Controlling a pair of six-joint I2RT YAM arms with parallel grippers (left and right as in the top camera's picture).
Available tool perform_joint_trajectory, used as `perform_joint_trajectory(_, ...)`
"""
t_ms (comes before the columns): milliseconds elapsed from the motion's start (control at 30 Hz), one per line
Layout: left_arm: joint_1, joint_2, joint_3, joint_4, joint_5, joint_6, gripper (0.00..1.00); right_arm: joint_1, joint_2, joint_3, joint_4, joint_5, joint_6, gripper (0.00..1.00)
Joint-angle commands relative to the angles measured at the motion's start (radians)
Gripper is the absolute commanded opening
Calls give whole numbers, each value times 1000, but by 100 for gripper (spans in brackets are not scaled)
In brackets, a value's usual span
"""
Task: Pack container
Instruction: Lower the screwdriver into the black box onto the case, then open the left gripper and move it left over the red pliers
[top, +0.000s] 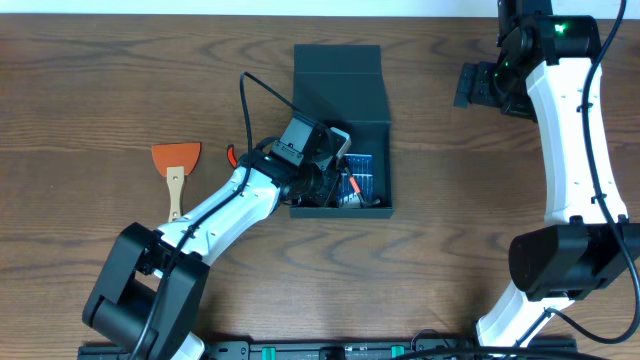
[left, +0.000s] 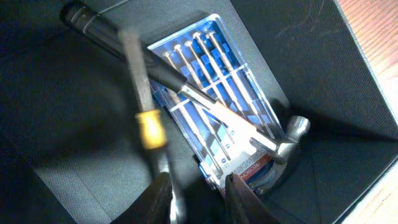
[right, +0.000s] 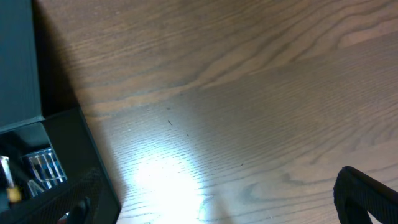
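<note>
The container (top: 372, 110) is a dark teal box standing open mid-table, its lid flap raised at the back. My left gripper (top: 330, 186) reaches down into it. In the left wrist view, a blue case of silvery bits (left: 211, 93) and a black-handled hammer (left: 283, 146) lie on the box floor. A grey-shafted tool with a yellow collar (left: 151, 129) runs down between my left fingers (left: 163, 200). It rests against one finger only, and the jaws stand slightly apart. My right gripper (top: 478, 85) hovers open over bare table at the far right, holding nothing.
An orange scraper with a wooden handle (top: 175, 165) lies on the table left of the box. A small red item (top: 230, 155) sits beside my left arm. The right wrist view shows the box corner (right: 62, 162) and wood grain.
</note>
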Motion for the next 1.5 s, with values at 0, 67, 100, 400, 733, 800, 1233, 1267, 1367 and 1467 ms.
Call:
perform_joint_trajectory(0, -1, 12, 25, 0, -13, 6, 27, -1, -7, 18, -2, 10, 14, 99)
perform_joint_trajectory(67, 0, 12, 26, 6, -12, -2, 27, -1, -7, 18, -2, 10, 14, 99)
perform_joint_trajectory(100, 0, 12, 26, 12, -13, -13, 27, -1, -7, 18, -2, 10, 14, 99)
perform_joint_trajectory(400, 0, -26, 109, 21, -8, -108, 27, -1, -7, 18, -2, 10, 14, 99)
perform_joint_trajectory(733, 54, -151, 221, -85, -190, -206, 31, -1, -7, 18, -2, 10, 14, 99)
perform_joint_trajectory(800, 82, -178, 221, -155, -275, -205, 33, -1, -7, 18, -2, 10, 14, 99)
perform_joint_trajectory(1233, 303, -188, 210, -440, -402, -137, 60, -1, -7, 18, -2, 10, 14, 99)
perform_joint_trajectory(1267, 309, -184, 209, -440, -401, -125, 60, -1, -7, 18, -2, 10, 14, 99)
perform_joint_trajectory(1367, 316, -164, 206, -439, -402, -74, 60, -1, -7, 18, -2, 10, 14, 99)
perform_joint_trajectory(1467, 316, -130, 206, -431, -401, -47, 64, -1, -7, 18, -2, 10, 14, 99)
